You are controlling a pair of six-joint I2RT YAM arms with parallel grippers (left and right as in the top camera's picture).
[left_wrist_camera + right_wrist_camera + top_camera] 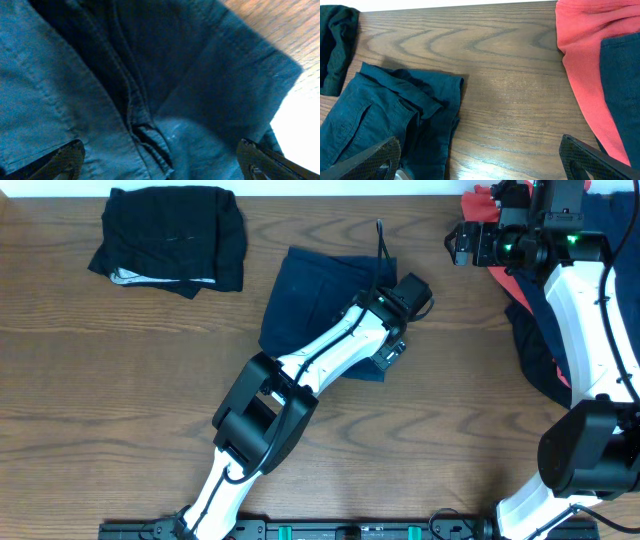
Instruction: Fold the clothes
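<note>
The navy blue trouser-like garment (315, 295) lies folded in the middle of the table. My left gripper (390, 352) hangs over its right lower edge. In the left wrist view the open, empty jaws (160, 152) sit close above the navy cloth (75, 90), its seams and a pocket slit between them. My right gripper (458, 242) is open and empty above bare wood at the back right. The right wrist view shows its jaws (477, 152) over the table, with the navy garment (380, 115) to the left and a coral red garment (580, 50) to the right.
A folded black garment (170, 240) lies at the back left; it also shows in the right wrist view (335, 45). A loose pile of coral red and navy clothes (530, 320) lies along the right edge under the right arm. The wooden table (120, 400) is bare at front left.
</note>
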